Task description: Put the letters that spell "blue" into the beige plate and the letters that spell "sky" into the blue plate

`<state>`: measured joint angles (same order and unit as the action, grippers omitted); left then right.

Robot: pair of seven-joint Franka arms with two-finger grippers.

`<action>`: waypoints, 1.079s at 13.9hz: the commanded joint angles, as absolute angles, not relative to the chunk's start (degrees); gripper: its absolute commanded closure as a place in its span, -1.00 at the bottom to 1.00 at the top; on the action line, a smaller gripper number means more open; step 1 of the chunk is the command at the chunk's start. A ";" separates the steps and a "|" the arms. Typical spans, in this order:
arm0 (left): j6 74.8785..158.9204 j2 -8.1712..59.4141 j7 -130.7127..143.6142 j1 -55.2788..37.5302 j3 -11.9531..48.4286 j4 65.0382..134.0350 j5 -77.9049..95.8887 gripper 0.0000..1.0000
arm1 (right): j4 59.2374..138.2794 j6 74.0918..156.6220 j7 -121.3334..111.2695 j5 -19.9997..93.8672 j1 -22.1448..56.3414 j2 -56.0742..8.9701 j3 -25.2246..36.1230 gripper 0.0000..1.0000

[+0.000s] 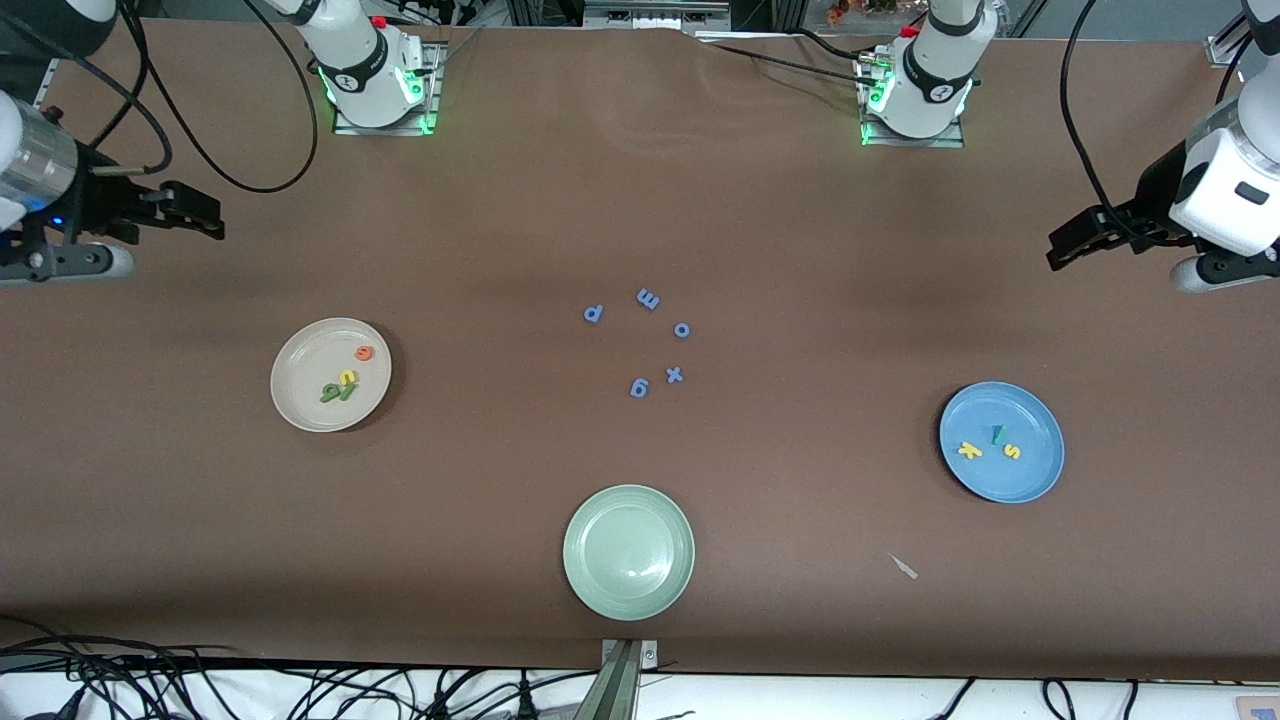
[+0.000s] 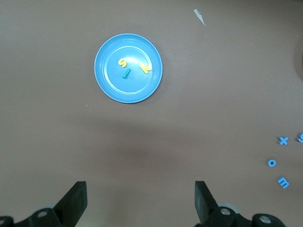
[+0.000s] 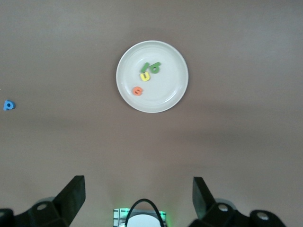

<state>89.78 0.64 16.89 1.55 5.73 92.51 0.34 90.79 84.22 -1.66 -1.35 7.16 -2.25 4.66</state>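
Note:
The beige plate (image 1: 300,385) (image 3: 168,92) lies toward the right arm's end of the table. It holds the orange "e" (image 1: 365,352) (image 3: 137,91), the yellow "u" (image 1: 348,377) (image 3: 145,76), and the olive "b" (image 3: 155,67) beside the thin green "l" (image 3: 146,67). The blue plate (image 1: 1030,480) (image 2: 113,87) lies toward the left arm's end. In it are the yellow "s" (image 1: 1012,451) (image 2: 121,62), yellow "k" (image 1: 969,450) (image 2: 145,68) and teal "l" (image 1: 997,433) (image 2: 125,74). My right gripper (image 1: 205,218) (image 3: 138,184) hangs open and empty over bare table near its plate. My left gripper (image 1: 1062,250) (image 2: 140,189) does likewise, open and empty.
Several all-blue letters (image 1: 674,375) (image 2: 283,140) lie scattered mid-table. An empty pale green plate (image 1: 628,551) sits nearest the front camera. A small pale scrap (image 1: 904,567) (image 2: 200,16) lies between it and the blue plate. The arm bases (image 1: 378,70) stand along the table's back edge.

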 commanded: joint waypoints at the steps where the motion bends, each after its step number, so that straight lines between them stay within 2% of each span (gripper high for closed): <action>1: 88.42 0.88 16.35 1.49 7.12 90.97 1.14 -1.00 | 90.80 85.08 -1.67 -2.20 4.84 -0.44 3.17 -1.00; 15: 87.10 0.62 10.28 2.11 7.03 91.05 1.23 -1.00 | 90.70 89.03 -1.14 -1.67 1.14 -1.58 2.55 -1.00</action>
<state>88.60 0.61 11.82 1.54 6.93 92.30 0.34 90.66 88.27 -1.66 -1.42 2.31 -1.54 3.73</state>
